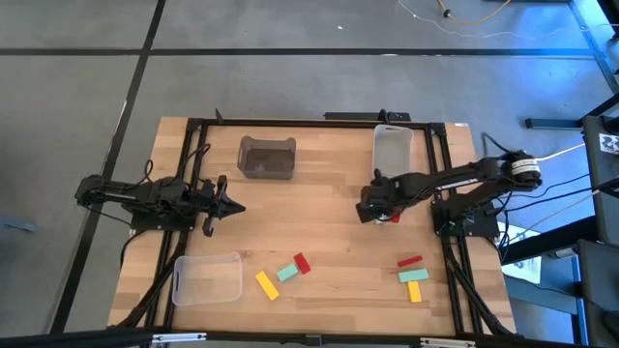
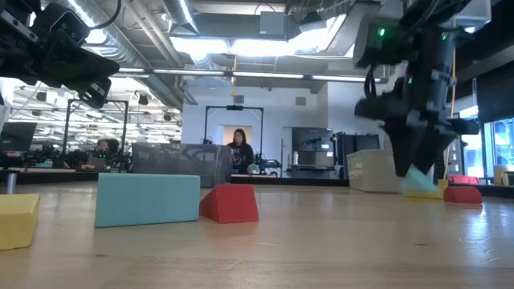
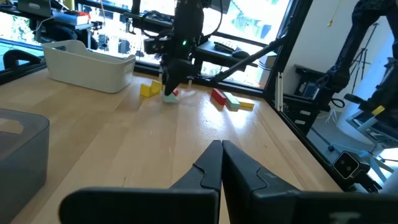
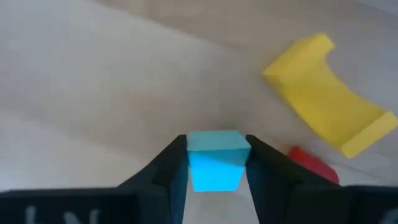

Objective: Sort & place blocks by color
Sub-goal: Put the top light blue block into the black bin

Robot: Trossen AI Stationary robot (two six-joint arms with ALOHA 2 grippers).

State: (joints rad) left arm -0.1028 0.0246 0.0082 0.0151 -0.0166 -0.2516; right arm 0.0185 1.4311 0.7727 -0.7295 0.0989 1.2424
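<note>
Pinching mint green block (image 4: 216, 159), flat-faced, between right end effector (image 4: 216, 163) fingers.

Pale wood-grain counter (image 1: 329, 193), black frame. Blocks are seen in red (image 1: 302, 263), yellow (image 1: 266, 284) and mint green (image 1: 287, 273). A mint block (image 4: 214, 159) is framed by the dark right hand (image 4: 216, 163), with yellow (image 4: 323, 93) at 2 o'clock and red (image 4: 314, 165) at 3 o'clock.
</note>
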